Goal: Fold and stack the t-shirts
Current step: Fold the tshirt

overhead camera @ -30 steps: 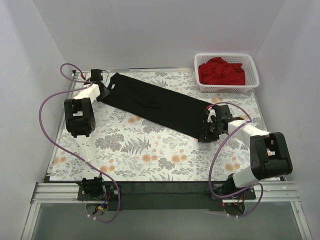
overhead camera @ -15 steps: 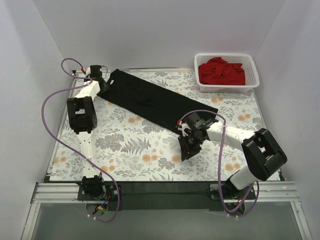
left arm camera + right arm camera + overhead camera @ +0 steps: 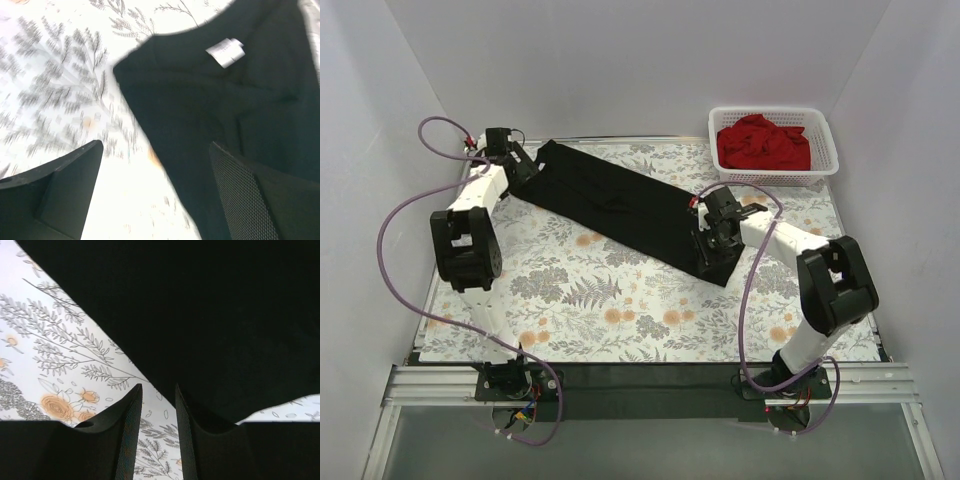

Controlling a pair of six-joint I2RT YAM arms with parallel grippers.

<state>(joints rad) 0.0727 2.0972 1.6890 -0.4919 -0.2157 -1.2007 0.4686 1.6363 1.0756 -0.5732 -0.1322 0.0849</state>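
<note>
The left jaws stand wide open with nothing between them. The two dark fingers (image 3: 65,185) hang just above the neck end of the black t-shirt (image 3: 620,205) and the patterned counter (image 3: 600,300). The left wrist view is blurred.

The right jaws are drawn close together, leaving a narrow slit through which the counter shows. One edge of the black cloth runs right up to the tips of the fingers (image 3: 125,440). Whether any cloth is pinched there I cannot tell.

A small white label (image 3: 225,52) is sewn inside the round neck of the black t-shirt. Its print is too smeared to read.

The black t-shirt lies flat on the counter as a long band. It slants from the far left corner, where the neck is, down to the middle right, where its other end sits under the right jaws.

The red t-shirt (image 3: 763,142) is bunched in the white basket (image 3: 775,178) at the far right corner, well apart from the black one.

The left arm (image 3: 470,245) rises from its base at the near edge and stretches away along the left side, its wrist turned right toward the neck. A purple cable (image 3: 400,210) loops beside it.

The right arm (image 3: 835,290) stands up to a bent elbow, then reaches left and away, with its wrist tipped down over the shirt's end.
</note>
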